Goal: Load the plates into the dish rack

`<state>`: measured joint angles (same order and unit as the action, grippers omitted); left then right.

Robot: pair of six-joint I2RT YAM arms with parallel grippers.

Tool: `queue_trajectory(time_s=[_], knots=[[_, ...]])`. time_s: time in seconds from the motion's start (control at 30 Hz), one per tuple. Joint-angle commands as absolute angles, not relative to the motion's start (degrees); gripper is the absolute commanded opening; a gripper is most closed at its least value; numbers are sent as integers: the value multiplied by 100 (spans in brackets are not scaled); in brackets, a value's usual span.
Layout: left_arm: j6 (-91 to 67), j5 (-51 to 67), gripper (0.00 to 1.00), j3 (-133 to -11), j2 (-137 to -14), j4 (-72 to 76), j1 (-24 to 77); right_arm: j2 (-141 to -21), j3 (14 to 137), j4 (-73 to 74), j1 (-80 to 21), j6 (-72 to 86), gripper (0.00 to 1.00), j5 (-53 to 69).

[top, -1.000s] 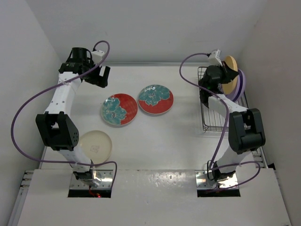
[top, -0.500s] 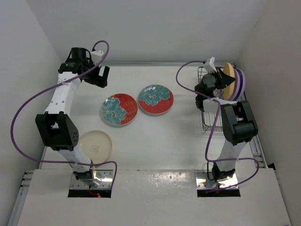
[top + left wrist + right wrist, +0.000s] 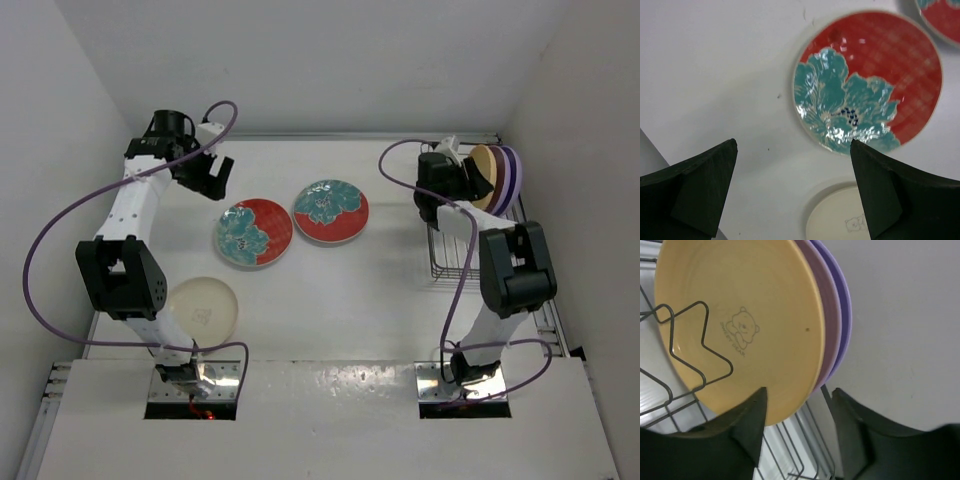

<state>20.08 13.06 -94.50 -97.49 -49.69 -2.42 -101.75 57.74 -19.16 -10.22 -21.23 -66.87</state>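
Two red plates with teal flowers [image 3: 252, 233] [image 3: 331, 211] lie flat mid-table, and a cream plate [image 3: 203, 307] lies near the left arm's base. In the dish rack [image 3: 450, 255], a yellow-orange plate [image 3: 487, 172] stands upright against two lavender plates [image 3: 510, 178]. My right gripper [image 3: 472, 182] is at the yellow-orange plate [image 3: 740, 325]; its jaws stand apart around that plate's lower rim, the lavender plates [image 3: 840, 300] just behind. My left gripper [image 3: 208, 178] hovers open above the table, looking down on a red plate [image 3: 867, 82] and the cream plate [image 3: 840, 215].
White walls close in the table at the back, left and right; the rack sits against the right wall. Rack wire dividers [image 3: 690, 350] cross in front of the yellow-orange plate. A purple cable loops from each arm.
My right gripper lowered the upright yellow-orange plate into the rack beside the lavender plates and then opened its jaws. My left gripper shifted slightly.
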Motion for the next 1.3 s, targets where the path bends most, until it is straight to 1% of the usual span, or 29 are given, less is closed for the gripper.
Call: queue_trajectory(time_s=[0.0,0.03,0.1,0.13,0.17,0.27,0.4,0.5,0.6,0.7,0.73,0.8,0.83,0.87,0.93,1.03,1.1,1.13,1.17,1.2,1.27], knots=[[3010,1599,100,-9168,-9580,-5799,-535,-9642,6327,-291,-932,-563,56,-6311],[3284,1791,100,-9054,-9528,-6001,-614,-9563,6372,-151,-923,-571,62,-6232],[4003,1793,100,-8501,-9457,-6476,-869,-9510,6512,148,-923,-554,67,-6126],[4190,1575,100,-8264,-9387,-6565,-957,-9423,6617,497,-923,-528,71,-6004],[4332,1417,100,-7740,-9387,-6618,-1045,-9396,6705,631,-932,-371,73,-5951],[4710,1056,100,-6816,-9264,-6514,-1467,-9124,6934,1194,-923,-81,80,-5477],[4816,984,100,-6109,-9264,-6110,-2055,-8886,7145,1783,-940,185,88,-4967],[4816,1055,100,-5785,-9535,-5742,-2249,-8675,7277,2047,-941,299,90,-4632],[4501,757,96,-5652,-9886,-5249,-2373,-8420,7260,2153,-975,290,90,-4421],[4351,843,68,-5712,-10423,-5247,-2426,-8043,7181,2188,-984,299,90,-4272],[4298,905,47,-5774,-10563,-5360,-2426,-7990,7155,2188,-993,299,90,-4245],[4298,1177,26,-5896,-10564,-5571,-2478,-7692,7058,2171,-993,290,90,-4140],[4359,1265,14,-5958,-10564,-5668,-2479,-7621,7040,2162,-1011,299,90,-4131],[4420,1361,0,-6029,-10486,-5765,-2479,-7551,6997,2153,-1011,255,90,-4035],[4613,1677,0,-6309,-10363,-6237,-2479,-7304,7005,2223,-1011,272,90,-3921],[5245,2222,0,-6845,-10056,-7064,-2479,-7023,7075,2390,-1011,290,90,-3157],[5799,2529,0,-7065,-9836,-7399,-2251,-6813,7075,2417,-1011,290,90,-2028],[5870,2583,0,-7136,-9530,-7461,-2137,-6742,7066,2417,-1028,351,90,-1352],[6036,2584,0,-7189,-9353,-7462,-1866,-6741,7066,2382,-1072,386,93,-1014],[6038,2749,0,-7189,-9204,-7462,-1707,-6750,7075,2330,-1081,535,94,-106],[6038,2873,0,-7443,-8949,-7462,-1199,-6820,7075,2171,-1255,825,94,402]])
